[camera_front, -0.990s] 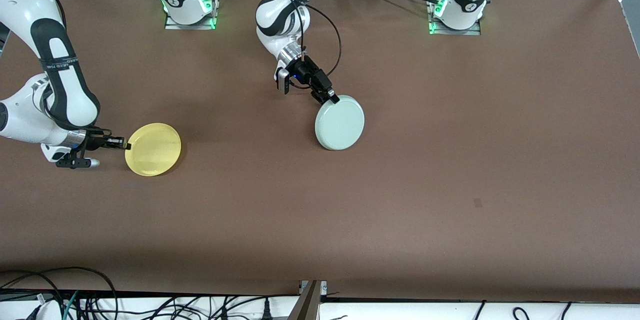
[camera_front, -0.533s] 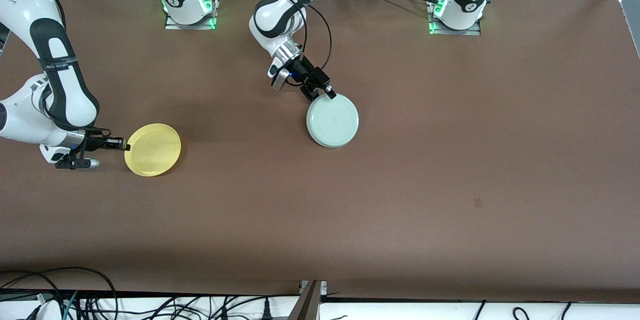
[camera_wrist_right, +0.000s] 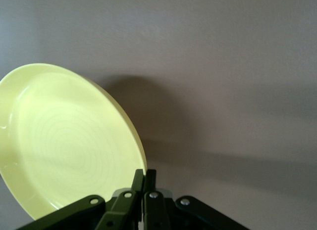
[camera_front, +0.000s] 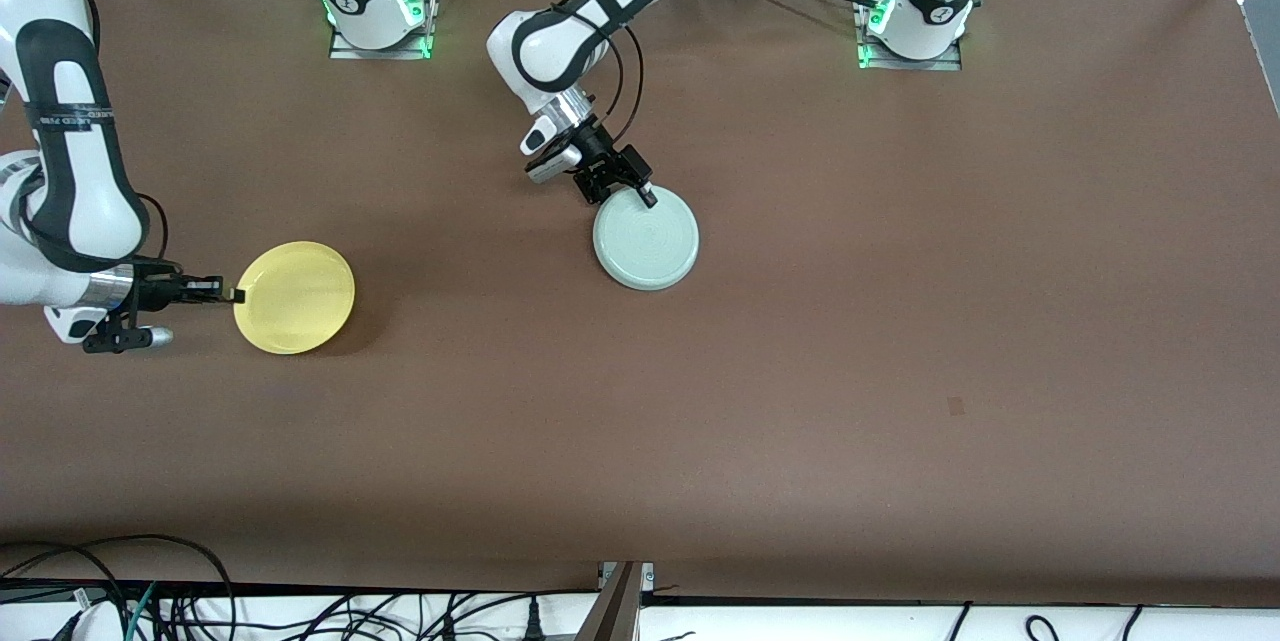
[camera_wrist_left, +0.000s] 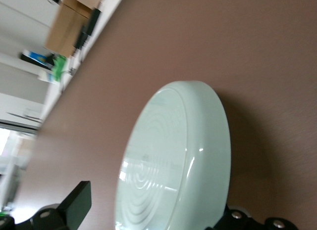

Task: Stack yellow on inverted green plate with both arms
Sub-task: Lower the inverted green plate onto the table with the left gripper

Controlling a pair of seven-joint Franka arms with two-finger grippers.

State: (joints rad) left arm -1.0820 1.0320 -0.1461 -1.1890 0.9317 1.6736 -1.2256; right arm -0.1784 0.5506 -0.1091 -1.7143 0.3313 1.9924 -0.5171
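Progress: I judge the job about half done. The green plate [camera_front: 646, 240] looks turned over, ringed underside up, at middle of the frame; the yellow [camera_front: 294, 297] is not on it yet.
Left to do: I need to carry the yellow across and set it on the green.
Yellow: middle left of the frame, well apart from the green and lower in the frame. From its shadow, I read it as lifted off the table [camera_front: 900, 321].
Right gripper [camera_front: 236, 295]: at the left edge. Its fingers [camera_wrist_right: 144, 186] are pinched narrow on the yellow's rim.
Green plate: whether it is fully flat on the table, I cannot tell.
Left gripper [camera_front: 622, 191]: at the green's upper rim. One finger [camera_wrist_left: 74, 205] stands apart from the plate face, so I read the jaws as spread, not clamping.
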